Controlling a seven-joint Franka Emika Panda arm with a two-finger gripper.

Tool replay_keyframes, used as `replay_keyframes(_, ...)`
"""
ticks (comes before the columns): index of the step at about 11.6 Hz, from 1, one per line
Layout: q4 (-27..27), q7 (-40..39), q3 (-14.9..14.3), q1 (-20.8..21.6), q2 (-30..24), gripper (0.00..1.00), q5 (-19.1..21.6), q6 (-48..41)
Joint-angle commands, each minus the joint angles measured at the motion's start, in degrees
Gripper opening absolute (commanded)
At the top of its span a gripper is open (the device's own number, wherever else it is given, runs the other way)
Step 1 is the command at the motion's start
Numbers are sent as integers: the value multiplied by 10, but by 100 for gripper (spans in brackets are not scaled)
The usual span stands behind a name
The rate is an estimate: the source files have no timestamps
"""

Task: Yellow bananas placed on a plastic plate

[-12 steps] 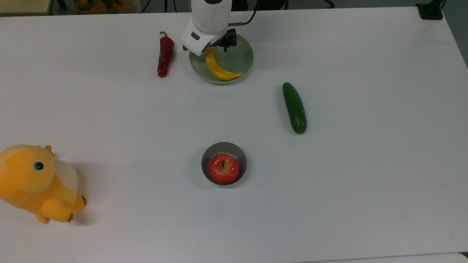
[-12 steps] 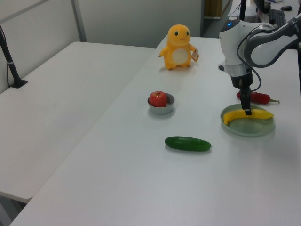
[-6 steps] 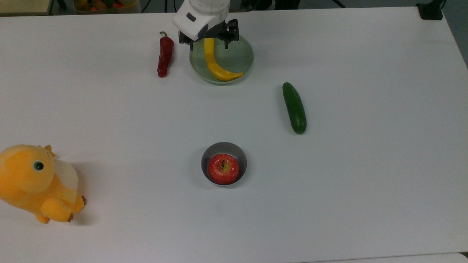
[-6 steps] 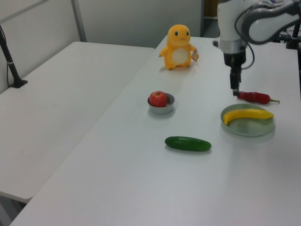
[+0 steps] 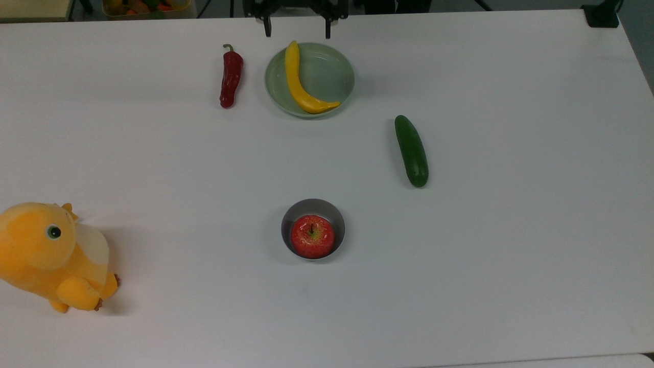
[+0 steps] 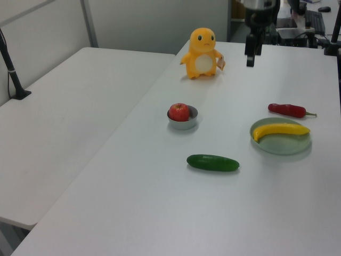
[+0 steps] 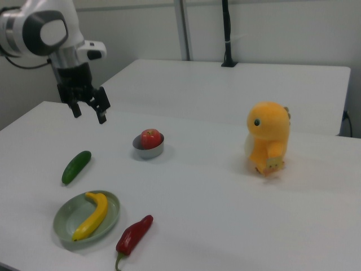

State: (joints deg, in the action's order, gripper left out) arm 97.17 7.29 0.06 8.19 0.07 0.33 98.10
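Observation:
The yellow banana (image 5: pixel 299 87) lies curved inside the pale green plastic plate (image 5: pixel 334 71), its upper end resting on the rim. Nothing touches it. In the left view the banana (image 6: pixel 279 129) rests across the plate (image 6: pixel 282 146), and in the right view the banana (image 7: pixel 93 216) lies in the plate (image 7: pixel 65 217) near the table's front. My gripper (image 5: pixel 297 31) is open and empty at the top view's top edge, beyond the plate. In the right view the gripper (image 7: pixel 89 113) hangs high above the table with its fingers spread; the left view shows the gripper (image 6: pixel 250 56) well above the plate.
A red chili pepper (image 5: pixel 231 76) lies just to the top view's left of the plate. A green cucumber (image 5: pixel 411 151) lies to the top view's right. A grey bowl (image 5: pixel 312 204) holds a red apple (image 5: pixel 312 236) mid-table. An orange-yellow plush toy (image 5: pixel 51 255) stands at the top view's left edge.
My gripper was low over the banana's end in the plate; it has lifted off open and drawn back toward the top view's top edge. The banana stays in the plate.

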Motion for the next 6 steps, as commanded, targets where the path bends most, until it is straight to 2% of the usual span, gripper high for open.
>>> replay_keyframes(1, -30, 9, -6, -15, 2, 100, 26, -38)
replay_keyframes(4, -30, -8, -6, -29, 5, 100, 49, -15)
replay_keyframes(6, -29, -43, -7, -39, 6, 100, 49, 37)
